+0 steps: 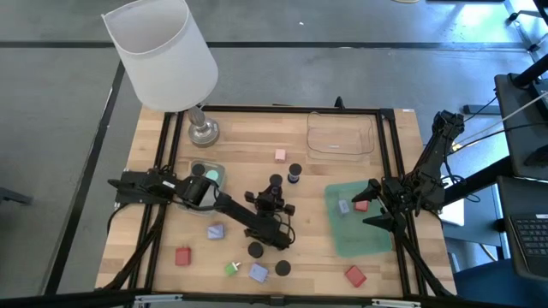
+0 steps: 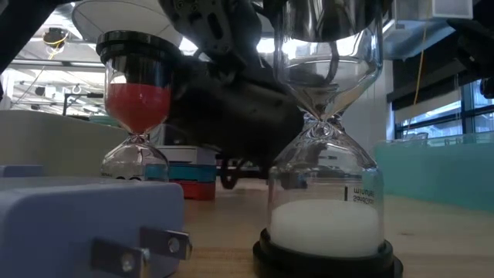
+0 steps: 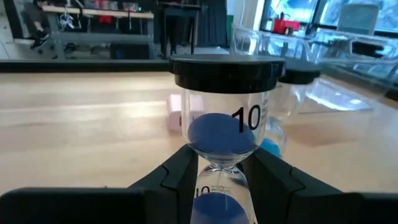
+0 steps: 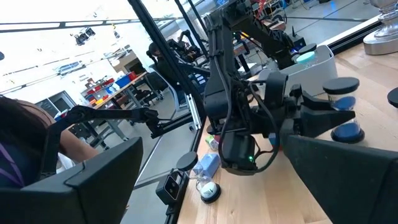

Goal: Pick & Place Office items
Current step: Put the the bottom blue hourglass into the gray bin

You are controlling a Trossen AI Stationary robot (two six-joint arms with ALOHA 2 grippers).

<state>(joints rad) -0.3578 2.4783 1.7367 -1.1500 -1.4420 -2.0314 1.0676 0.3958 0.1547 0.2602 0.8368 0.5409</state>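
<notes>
My left gripper (image 3: 219, 177) is part open around the blue hourglass (image 3: 225, 124), mid-table.
Its thin glass neck may slip or tip if I lift it carelessly; my right gripper (image 1: 374, 204) waits open over the green tray (image 1: 364, 235).

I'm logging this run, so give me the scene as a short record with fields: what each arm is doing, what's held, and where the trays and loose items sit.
left gripper: part open around the blue sand timer, mid-table
held item: none yet; the timer is marked 10, black cap, upright
right gripper: open, holding nothing, over the green tray
green tray contents: one red block, one lilac block
clear tray: far side of the table, nothing seen in it
lamp: far left corner
loose items: red blocks, lilac blocks and black caps near the front edge; pink block near the centre
</notes>
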